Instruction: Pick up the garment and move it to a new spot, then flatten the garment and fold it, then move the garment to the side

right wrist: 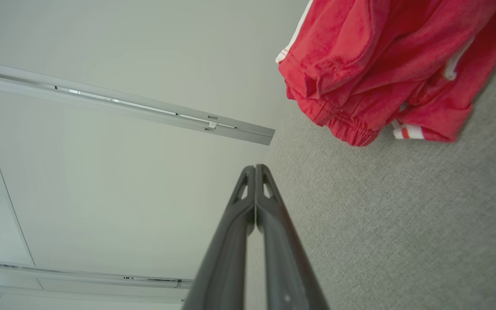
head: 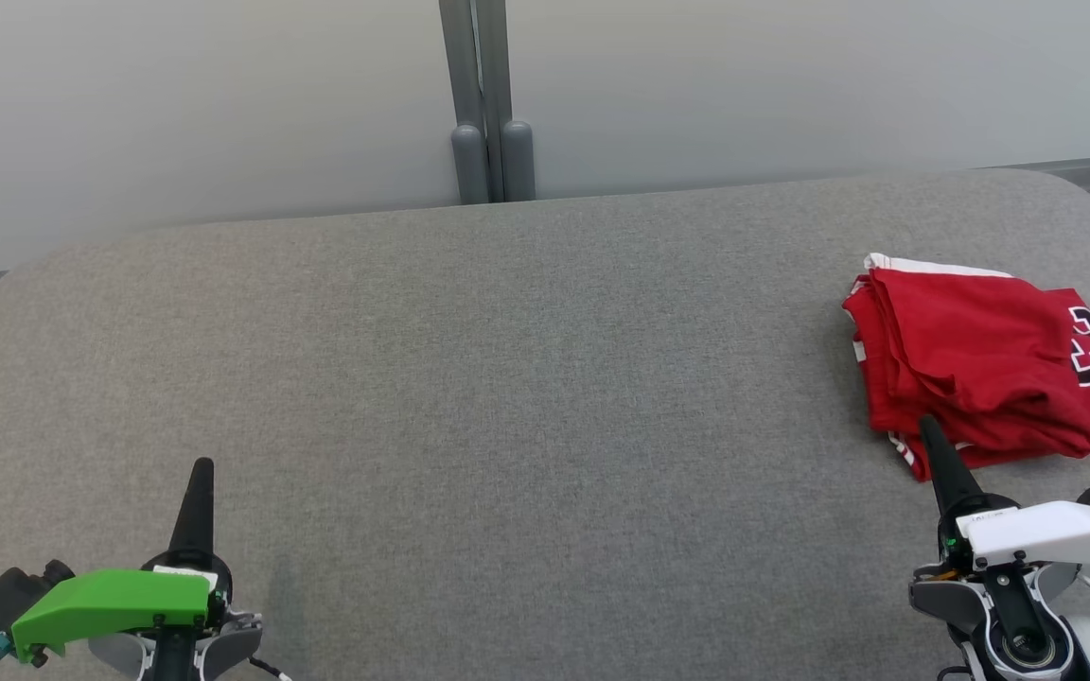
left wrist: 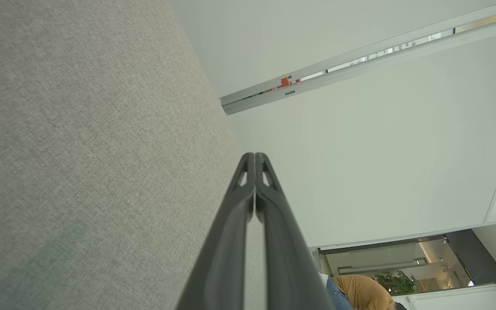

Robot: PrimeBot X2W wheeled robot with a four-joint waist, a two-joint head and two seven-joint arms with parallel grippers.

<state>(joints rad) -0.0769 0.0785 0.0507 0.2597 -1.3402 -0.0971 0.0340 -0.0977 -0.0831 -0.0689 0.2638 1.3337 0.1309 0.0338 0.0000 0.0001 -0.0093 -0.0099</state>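
The garment (head: 990,364) is a red one with white trim and a black number, lying folded in a stack at the right side of the grey surface (head: 507,378). In the right wrist view the garment (right wrist: 385,69) shows its elastic hem at the upper right. My right gripper (head: 928,426) is shut and empty, its tip just in front of the garment's near edge; its fingers (right wrist: 254,168) press together. Far from the garment, at the lower left, my left gripper (head: 202,465) is shut on nothing, its fingers (left wrist: 254,156) closed tight.
Pale wall panels and a grey post (head: 488,113) stand behind the surface's far edge. The surface's corners curve down at far left and far right. A person in a mustard top (left wrist: 362,292) shows beyond the panels in the left wrist view.
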